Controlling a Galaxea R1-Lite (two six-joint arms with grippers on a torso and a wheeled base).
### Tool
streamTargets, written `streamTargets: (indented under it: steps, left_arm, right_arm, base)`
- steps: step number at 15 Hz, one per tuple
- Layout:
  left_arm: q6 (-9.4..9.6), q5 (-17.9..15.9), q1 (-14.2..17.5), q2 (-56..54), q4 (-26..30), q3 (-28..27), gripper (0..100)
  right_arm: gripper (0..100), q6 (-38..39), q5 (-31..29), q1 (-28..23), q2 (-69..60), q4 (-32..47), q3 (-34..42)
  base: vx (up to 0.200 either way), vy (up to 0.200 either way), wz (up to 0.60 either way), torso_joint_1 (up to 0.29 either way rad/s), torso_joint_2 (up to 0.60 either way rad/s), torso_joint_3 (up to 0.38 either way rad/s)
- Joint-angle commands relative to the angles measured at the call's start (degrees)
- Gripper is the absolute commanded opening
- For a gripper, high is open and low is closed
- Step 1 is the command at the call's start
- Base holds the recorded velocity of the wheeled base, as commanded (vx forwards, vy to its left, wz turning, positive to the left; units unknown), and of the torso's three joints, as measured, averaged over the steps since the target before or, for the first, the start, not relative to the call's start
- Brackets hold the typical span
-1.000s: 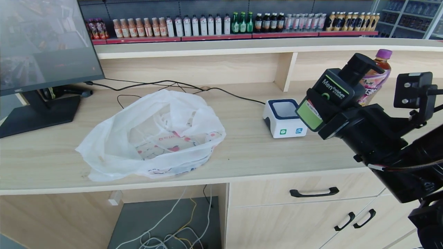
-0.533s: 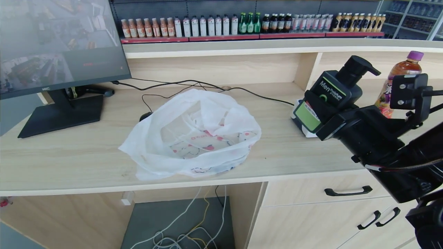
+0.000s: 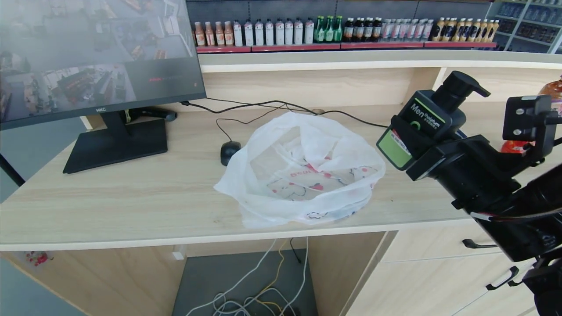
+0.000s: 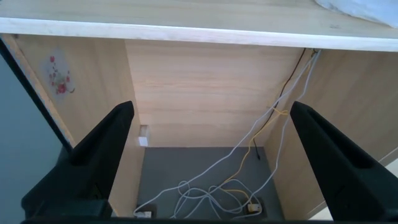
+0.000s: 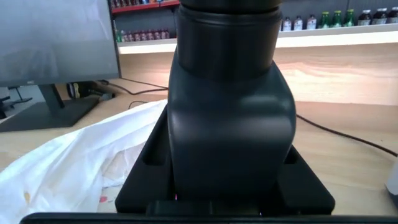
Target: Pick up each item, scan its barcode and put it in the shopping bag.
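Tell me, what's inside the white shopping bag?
Through the open mouth of the shopping bag I see crumpled white plastic with red and pink print, perhaps its own pattern. Folds cover the bottom, so anything lying there is hidden. The black pump bottle is outside it.

bright, even indoor light; soft shadow around the shopping bag

The shopping bag gapes upward, its mouth open to entry from above. Left of the bag, bare bench spreads beyond the mouse; behind it, cables cross; right of it, the pump bottle hangs close.
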Motion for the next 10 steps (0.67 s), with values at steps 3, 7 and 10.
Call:
streamTargets:
  steps: [3, 7, 10]
  left_arm:
    - [0.02, -0.01, 0.02, 0.01, -0.02, 0.00, 100]
    - [0.02, -0.01, 0.02, 0.01, -0.02, 0.00, 100]
    - [0.11, -0.10, 0.02, 0.01, -0.02, 0.00, 100]
  right_arm:
    - [0, -0.46, 0.09, 4.19, 0.09, -0.03, -2.79]
    - [0, -0.98, -5.44, 11.14, 1.94, 14.91, -14.30]
    - [0, -1.16, -8.78, 13.95, 9.58, 16.84, -22.47]
  base:
    - [0.000, 0.000, 0.00, 0.000, 0.00, 0.000]
    - [0.000, 0.000, 0.00, 0.000, 0.00, 0.000]
    - [0.000, 0.000, 0.00, 0.000, 0.00, 0.000]
